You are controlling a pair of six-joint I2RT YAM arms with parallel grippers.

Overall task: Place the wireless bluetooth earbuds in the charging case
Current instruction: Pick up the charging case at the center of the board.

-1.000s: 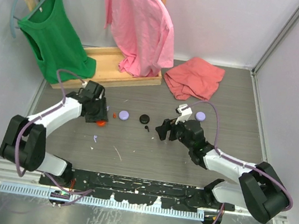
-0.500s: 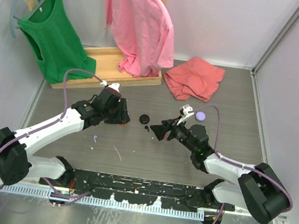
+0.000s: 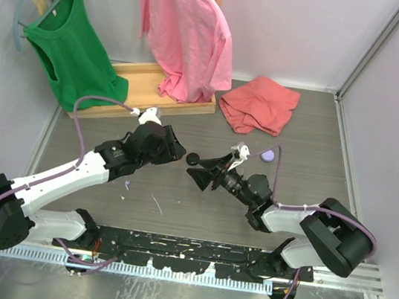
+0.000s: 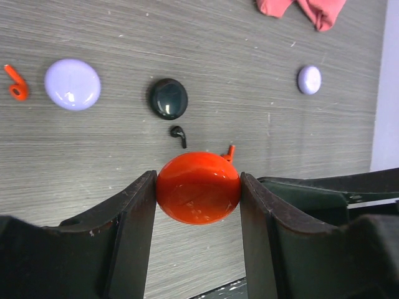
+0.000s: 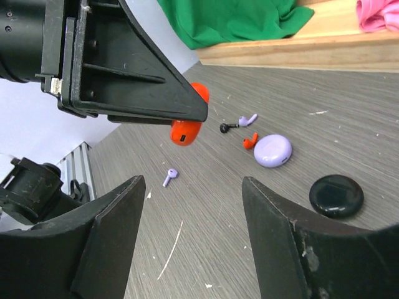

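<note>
Showing both of my end effectors over the grey table (image 3: pixel 314 136), approx. mid-field. L gripper (image 4: pixel 198 179): jaws part-closed and clamped on the red-orange charging case (image 4: pixel 197 194), one finger on each side, case held off the table. R gripper (image 5: pixel 192 187): jaws apart, nothing btwn them, sitting at 4 o'clock of the L gripper in the top view, near it but not touching. L wrist view: black bud (image 4: pixel 179 134) lies on the table at 12 o'clock of the held case, just beside the black case (image 4: pixel 168 98). A red-orange bud (image 4: pixel 229 151) peeks out at the held case's 1 o'clock edge. A second red-orange bud (image 4: pixel 15 83) lies at 9 o'clock of the lavender case (image 4: pixel 72 84), just beside it. A second lavender case (image 4: pixel 309 80) lies well apart, at 3 o'clock of the black case. R wrist view adds a lavender bud (image 5: pixel 247 119) at 11 o'clock of the lavender case, w/ a second black bud (image 5: pixel 227 127) just beside it. A second lavender bud (image 5: pixel 169 177) lies alone at 6 o'clock of the held case. All buds lie loose on the table. Red cloth (image 3: pixel 259 104) at the far edge, approx. 12 o'clock of R gripper; green shirt (image 3: pixel 75 48) at 11 o'clock of L gripper.
</note>
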